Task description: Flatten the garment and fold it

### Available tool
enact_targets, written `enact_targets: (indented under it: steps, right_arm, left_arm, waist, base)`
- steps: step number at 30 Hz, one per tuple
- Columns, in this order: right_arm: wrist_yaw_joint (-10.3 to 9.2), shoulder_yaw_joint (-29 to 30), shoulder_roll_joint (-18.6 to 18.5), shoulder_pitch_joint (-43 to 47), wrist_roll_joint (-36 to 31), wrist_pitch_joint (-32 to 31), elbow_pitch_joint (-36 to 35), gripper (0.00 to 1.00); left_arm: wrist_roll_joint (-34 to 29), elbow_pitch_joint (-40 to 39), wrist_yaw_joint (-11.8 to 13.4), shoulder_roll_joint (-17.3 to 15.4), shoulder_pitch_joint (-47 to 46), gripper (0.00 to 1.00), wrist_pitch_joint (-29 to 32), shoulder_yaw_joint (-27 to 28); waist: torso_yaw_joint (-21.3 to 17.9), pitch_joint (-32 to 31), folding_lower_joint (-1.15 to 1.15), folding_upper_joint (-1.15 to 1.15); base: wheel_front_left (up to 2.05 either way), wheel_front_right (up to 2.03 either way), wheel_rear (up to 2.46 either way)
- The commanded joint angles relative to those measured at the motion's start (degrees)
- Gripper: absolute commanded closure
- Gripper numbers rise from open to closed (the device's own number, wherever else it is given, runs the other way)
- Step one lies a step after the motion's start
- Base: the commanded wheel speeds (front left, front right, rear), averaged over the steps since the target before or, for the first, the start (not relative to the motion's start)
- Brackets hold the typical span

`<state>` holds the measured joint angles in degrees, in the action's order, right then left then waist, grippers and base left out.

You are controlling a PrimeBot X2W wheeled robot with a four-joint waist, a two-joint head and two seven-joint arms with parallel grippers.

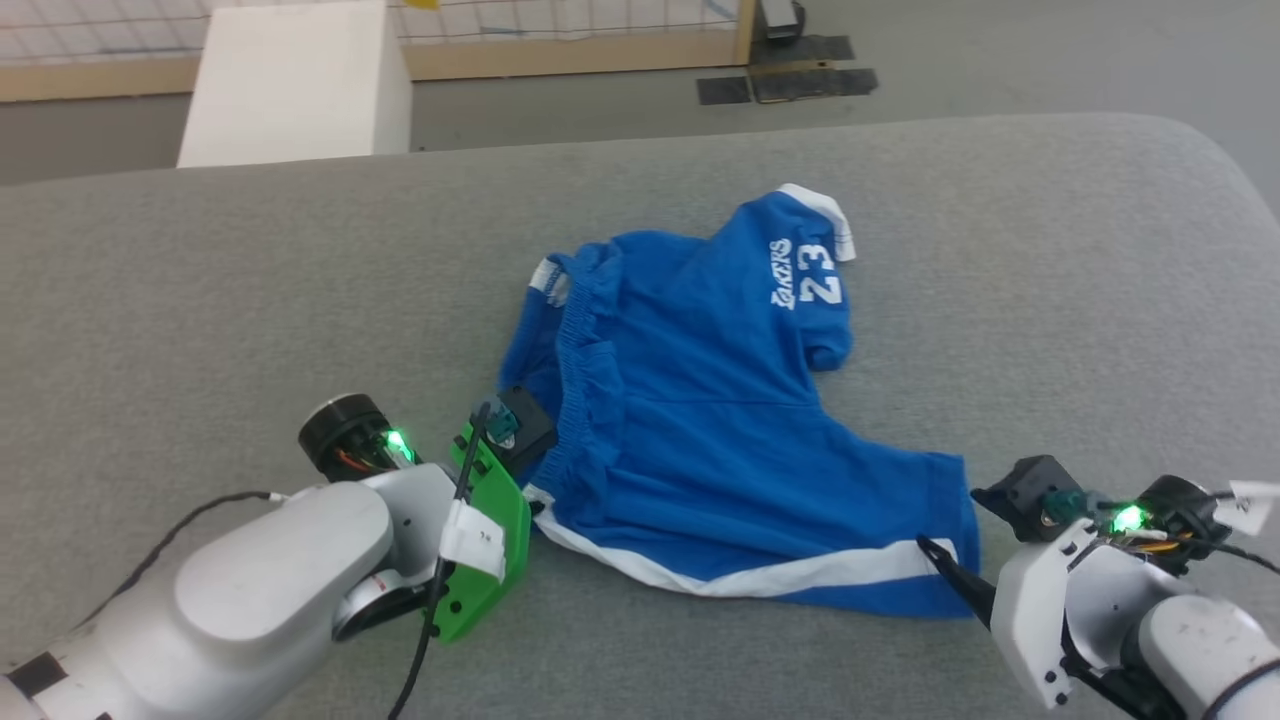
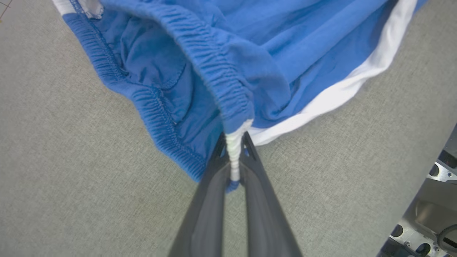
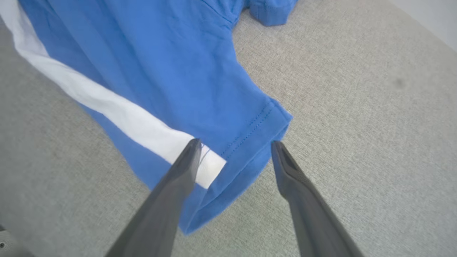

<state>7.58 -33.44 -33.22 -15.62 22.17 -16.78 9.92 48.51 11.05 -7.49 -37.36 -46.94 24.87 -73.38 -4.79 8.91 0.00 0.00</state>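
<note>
The blue shorts (image 1: 720,420) lie spread on the grey cushioned surface, "Lakers 23" leg pointing away, white-striped side toward me. My left gripper (image 2: 235,142) is shut on the waistband's corner, where the white stripe (image 2: 234,157) meets the elastic. In the head view this gripper (image 1: 535,500) sits at the shorts' near left corner, mostly hidden by its green mount. My right gripper (image 3: 234,144) stands open over the near leg's hem (image 3: 250,132), one finger (image 3: 185,160) on the white stripe end, the other (image 3: 285,164) just off the corner. In the head view the right gripper (image 1: 950,570) is at the near right corner.
The grey cushion (image 1: 200,300) stretches wide on all sides, its rounded far right corner (image 1: 1200,150) dropping to the floor. A white box (image 1: 295,85) stands behind it at the back left. Black mats (image 1: 790,80) lie on the floor beyond.
</note>
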Motion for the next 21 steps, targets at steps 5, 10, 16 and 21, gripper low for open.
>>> enact_targets:
  steps: [5,10,16,21]
  right_arm:
    - [-0.09,-5.2,-4.3,-2.2,6.3,-5.2,-3.7,0.00]
    - [-0.09,-6.6,-7.1,-1.4,7.2,-6.1,-5.0,0.00]
    - [-0.09,-7.1,-6.3,-2.2,6.7,-5.9,-2.5,0.00]
    - [-0.09,-9.3,-5.0,-3.3,8.8,-5.4,-0.4,0.80]
  left_arm:
    - [-0.4,2.2,0.0,2.2,0.6,1.00,-2.5,0.0]
    - [-0.5,3.6,0.0,3.0,0.5,1.00,-3.9,0.0]
    - [-0.8,4.4,0.0,3.6,0.2,1.00,-4.7,0.0]
    - [-1.2,4.6,0.0,4.0,-0.3,1.00,-5.2,0.0]
  waist:
    - [2.5,0.3,0.00,0.00]
    - [2.8,0.3,0.00,0.00]
    - [3.0,0.7,0.00,0.00]
    - [3.4,1.6,0.00,0.00]
  base:
    - [0.00,0.00,0.00]
    - [0.00,0.00,0.00]
    - [0.00,0.00,0.00]
    - [0.00,0.00,0.00]
